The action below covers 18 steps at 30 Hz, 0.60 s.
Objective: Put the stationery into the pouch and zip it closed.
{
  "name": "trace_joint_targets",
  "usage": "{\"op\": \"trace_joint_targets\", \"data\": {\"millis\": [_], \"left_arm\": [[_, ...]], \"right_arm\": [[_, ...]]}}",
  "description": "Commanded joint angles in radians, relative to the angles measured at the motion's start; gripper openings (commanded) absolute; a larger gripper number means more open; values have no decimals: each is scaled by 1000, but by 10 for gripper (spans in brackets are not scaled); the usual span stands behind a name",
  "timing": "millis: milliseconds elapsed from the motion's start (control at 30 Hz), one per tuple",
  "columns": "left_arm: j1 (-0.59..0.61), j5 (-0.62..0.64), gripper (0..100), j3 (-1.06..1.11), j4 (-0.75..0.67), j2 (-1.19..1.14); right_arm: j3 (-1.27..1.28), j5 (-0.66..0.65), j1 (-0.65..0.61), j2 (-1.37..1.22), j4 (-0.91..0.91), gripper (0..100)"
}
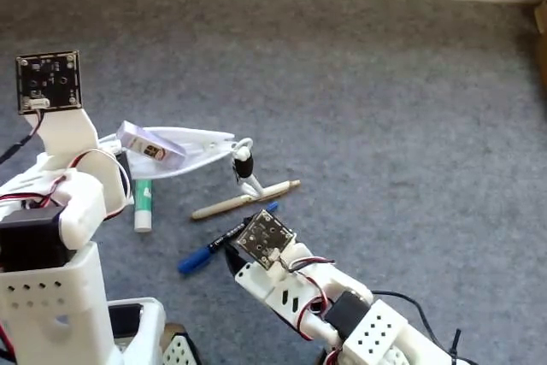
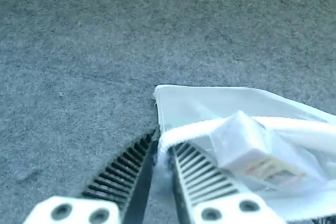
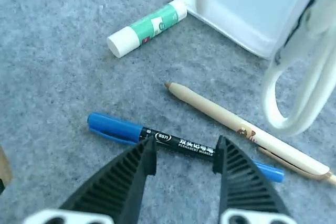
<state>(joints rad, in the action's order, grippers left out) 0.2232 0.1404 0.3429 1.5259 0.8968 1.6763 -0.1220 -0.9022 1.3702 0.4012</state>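
Although a box (image 2: 257,153) is seen at the mouth of the pouch (image 2: 210,103), whether it is inside cannot be told, and little of the task is judged done. Three pieces are left on the counter (image 1: 385,83) beside the pouch: a glue stick (image 3: 147,27), a pen (image 3: 236,124) and a marker (image 3: 157,137). The pouch is white, limp and unzipped, and is set near the left arm. Its rim is pinched by the left pincer (image 2: 163,142). The marker is straddled, not gripped, by the wide right pincer (image 3: 184,153).
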Motion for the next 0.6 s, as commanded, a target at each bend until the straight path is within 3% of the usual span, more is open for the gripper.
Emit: {"op": "trace_joint_targets", "data": {"millis": [0, 567], "left_arm": [[12, 5, 7, -25, 0, 4], [12, 5, 7, -25, -2, 8]], "right_arm": [[154, -6, -10, 19, 4, 174], [-5, -11, -4, 21, 91, 173]]}}
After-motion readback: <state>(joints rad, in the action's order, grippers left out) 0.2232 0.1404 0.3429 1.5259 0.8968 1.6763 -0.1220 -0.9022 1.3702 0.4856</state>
